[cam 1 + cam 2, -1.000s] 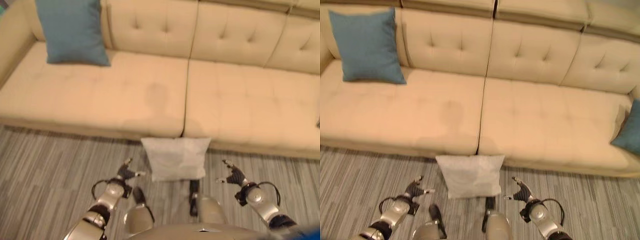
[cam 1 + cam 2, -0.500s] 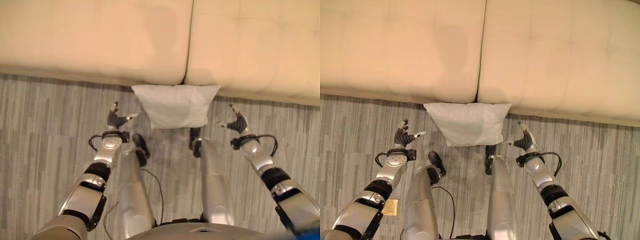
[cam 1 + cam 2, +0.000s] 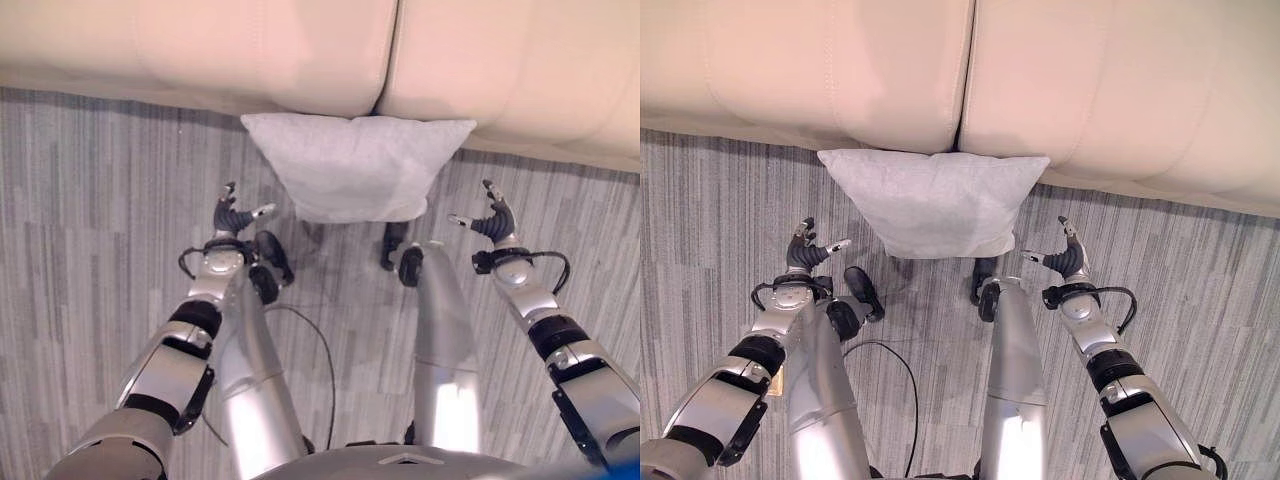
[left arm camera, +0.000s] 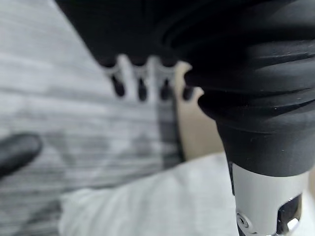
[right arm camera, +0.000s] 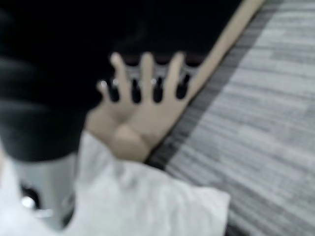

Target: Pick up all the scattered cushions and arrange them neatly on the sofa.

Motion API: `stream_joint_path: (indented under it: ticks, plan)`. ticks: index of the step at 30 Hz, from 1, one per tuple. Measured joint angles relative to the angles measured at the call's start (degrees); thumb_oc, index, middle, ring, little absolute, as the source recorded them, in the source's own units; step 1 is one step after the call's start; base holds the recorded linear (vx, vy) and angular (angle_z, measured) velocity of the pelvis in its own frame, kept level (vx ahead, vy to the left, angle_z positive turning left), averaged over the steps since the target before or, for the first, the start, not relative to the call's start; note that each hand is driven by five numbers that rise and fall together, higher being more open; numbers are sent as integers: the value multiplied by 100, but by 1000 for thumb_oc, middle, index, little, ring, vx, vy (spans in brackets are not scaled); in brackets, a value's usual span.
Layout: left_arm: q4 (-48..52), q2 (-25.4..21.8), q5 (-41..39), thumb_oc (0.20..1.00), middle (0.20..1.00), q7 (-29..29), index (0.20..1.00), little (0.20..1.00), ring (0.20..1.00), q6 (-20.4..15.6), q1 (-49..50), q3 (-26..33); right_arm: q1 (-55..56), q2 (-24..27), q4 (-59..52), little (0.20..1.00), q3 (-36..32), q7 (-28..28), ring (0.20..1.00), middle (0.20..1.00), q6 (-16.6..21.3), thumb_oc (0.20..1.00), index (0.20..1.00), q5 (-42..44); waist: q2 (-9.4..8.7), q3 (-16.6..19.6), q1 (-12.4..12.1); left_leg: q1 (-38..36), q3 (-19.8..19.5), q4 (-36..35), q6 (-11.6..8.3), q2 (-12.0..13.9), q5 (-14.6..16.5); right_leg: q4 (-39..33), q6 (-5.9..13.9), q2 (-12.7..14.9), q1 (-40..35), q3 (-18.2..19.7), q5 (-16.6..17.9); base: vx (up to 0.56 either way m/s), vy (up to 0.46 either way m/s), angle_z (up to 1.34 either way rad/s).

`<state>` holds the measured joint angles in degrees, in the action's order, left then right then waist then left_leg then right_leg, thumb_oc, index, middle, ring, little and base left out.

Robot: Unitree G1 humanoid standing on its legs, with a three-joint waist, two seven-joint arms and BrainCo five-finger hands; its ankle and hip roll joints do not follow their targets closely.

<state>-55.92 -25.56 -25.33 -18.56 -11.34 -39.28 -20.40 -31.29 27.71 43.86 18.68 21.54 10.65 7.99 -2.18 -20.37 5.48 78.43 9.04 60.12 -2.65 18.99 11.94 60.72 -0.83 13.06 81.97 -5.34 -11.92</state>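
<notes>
white cushion (image 3: 932, 203) on floor (image 3: 720, 210) against beige sofa (image 3: 840, 70), between both sets of fingers, touching neither | left hand (image 3: 805, 252) fingers released, spread | right hand (image 3: 1068, 258) fingers released, spread

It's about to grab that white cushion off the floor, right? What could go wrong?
Both hands, left and right, are open on either side of the cushion, not touching it. The soft cushion might slip or sag out of a loose squeeze. It lies against the sofa base, so a lift could snag there.
</notes>
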Motion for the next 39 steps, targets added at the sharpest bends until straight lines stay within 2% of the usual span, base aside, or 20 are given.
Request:
stream_joint_path:
  ticks: [9,14,23,32,34,35,36,37,38,39]
  plan:
    - [-332,-187,24,1000,1000,-7,1000,1000,1000,144,-1269,-548,-626,63,289,1000,73,5,1000,1000,37,1000,1000,572,-23,90,149,725,93,758,200,10,311,563,90,-15,827,394,-28,50,27,-3]
    - [-442,-205,34,1000,1000,-16,1000,1000,1000,284,-1813,-898,-965,330,320,1000,227,61,1000,1000,39,1000,1000,646,-27,94,159,1004,128,1072,279,20,433,777,149,-52,1150,575,-25,9,9,-3]
    - [-482,-25,166,1000,1000,-145,1000,1000,1000,463,-2011,-1165,-1420,472,248,1000,595,178,1000,1000,-5,1000,1000,718,-31,78,121,1030,113,1335,343,11,555,946,195,-63,1160,679,-40,1,0,0]
    - [-22,394,-162,1000,1000,-507,1000,1000,1000,495,-2274,-1167,-2227,334,32,1000,977,535,1000,1000,-283,1000,1000,778,-21,-393,-13,995,100,1469,394,-45,570,1025,251,-107,1116,799,12,0,0,0]
    - [64,413,-467,1000,1000,-593,1000,1000,1000,498,-2321,-1167,-2366,78,32,1000,1094,658,1000,1000,-404,1000,1000,875,-23,-415,10,981,100,1475,400,-45,574,1025,230,-115,1105,797,39,0,0,0]
    - [78,414,-558,1000,1000,-618,1000,1000,1000,503,-2342,-1165,-2409,-24,8,953,1129,676,953,953,-447,953,953,880,-16,-432,11,958,102,1466,402,-45,573,1023,231,-116,1090,796,40,0,0,0]
    - [101,414,-657,696,696,-650,696,696,696,518,-2373,-1165,-2464,-60,-10,200,1131,683,200,200,-491,200,200,888,-7,-463,15,936,103,1455,408,-47,569,1017,233,-116,1070,794,41,0,0,0]
    - [185,414,-794,351,351,-671,351,351,351,545,-2378,-1164,-2477,-84,-26,200,1130,702,200,200,-498,200,200,985,-7,-465,3,924,102,1451,409,-48,568,1018,234,-120,1069,799,41,0,0,0]
    - [211,412,-830,200,200,-684,200,200,200,547,-2373,-1164,-2470,-77,-26,200,1130,715,200,200,-497,200,200,989,-6,-467,1,922,101,1444,409,-48,567,1016,234,-124,1070,803,41,0,0,0]
    - [242,403,-938,200,200,-691,200,200,200,547,-2371,-1161,-2473,-78,-33,200,1123,719,200,200,-497,200,200,994,-1,-473,-7,919,99,1441,411,-50,564,1020,234,-128,1069,804,41,0,0,0]
